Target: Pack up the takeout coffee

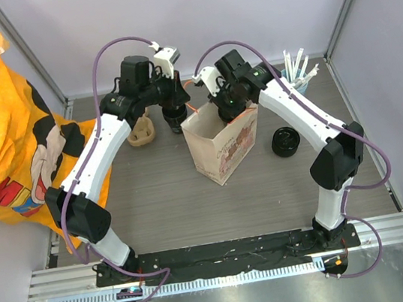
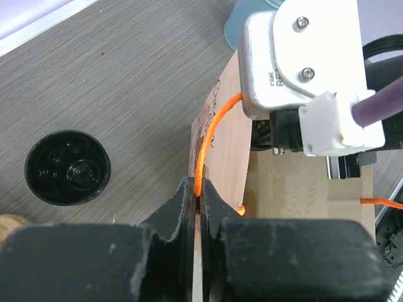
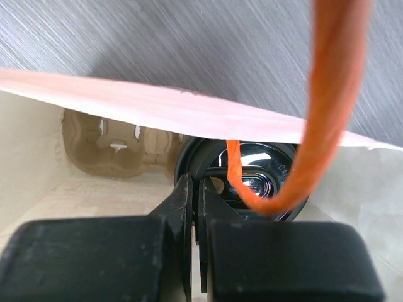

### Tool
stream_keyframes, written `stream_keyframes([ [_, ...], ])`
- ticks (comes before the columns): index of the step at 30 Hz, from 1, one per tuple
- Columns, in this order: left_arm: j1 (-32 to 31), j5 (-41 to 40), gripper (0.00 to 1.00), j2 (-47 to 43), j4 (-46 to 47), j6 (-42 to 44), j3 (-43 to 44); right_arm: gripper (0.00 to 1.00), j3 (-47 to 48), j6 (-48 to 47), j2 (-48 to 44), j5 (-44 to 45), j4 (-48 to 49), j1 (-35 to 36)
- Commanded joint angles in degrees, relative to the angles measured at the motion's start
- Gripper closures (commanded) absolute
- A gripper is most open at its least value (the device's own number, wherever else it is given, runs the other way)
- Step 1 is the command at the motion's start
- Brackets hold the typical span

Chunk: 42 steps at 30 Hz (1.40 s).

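Paper bag stands upright mid-table. Your left claw pinches its orange handle cord. Your right claw is pressed together inside the bag's opening. Cup carrier lies left of the bag. Coffee cup stands on the table outside the bag, between carrier and bag. A second black cup sits right of the bag.

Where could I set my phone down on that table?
The bare patch of table in front of the paper bag, between the left arm and right arm. Around the bag it is crowded: black cup, cup carrier, straws.
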Motion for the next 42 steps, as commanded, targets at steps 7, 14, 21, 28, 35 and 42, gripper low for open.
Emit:
stream_keyframes([
  [7,0.47,-5.81,1.0,-1.68,3.0,-0.31,0.04,0.99,-1.04,-1.53,-4.62,0.51,-0.06,-0.15],
  [14,0.47,-8.02,1.0,-1.68,3.0,-0.3,-0.05,0.99,-2.17,-2.85,-4.88,0.25,-0.67,-0.07],
  [21,0.47,-7.93,1.0,-1.42,3.35,-0.57,0.13,0.99,-3.67,-3.56,-4.27,0.34,-0.41,-0.15],
  [28,0.47,-8.02,1.0,-1.5,3.35,-0.83,0.21,0.99,-4.02,-4.61,-3.39,0.86,-1.02,-0.15],
  [35,0.38,-7.49,1.0,-1.77,3.18,-1.09,0.21,0.99,-3.94,-5.05,-2.25,0.95,-1.2,-0.07],
  [42,0.38,-6.7,1.0,-2.03,3.18,-1.18,0.13,0.99,-3.67,-5.75,-1.28,1.39,-1.46,-0.07],
])
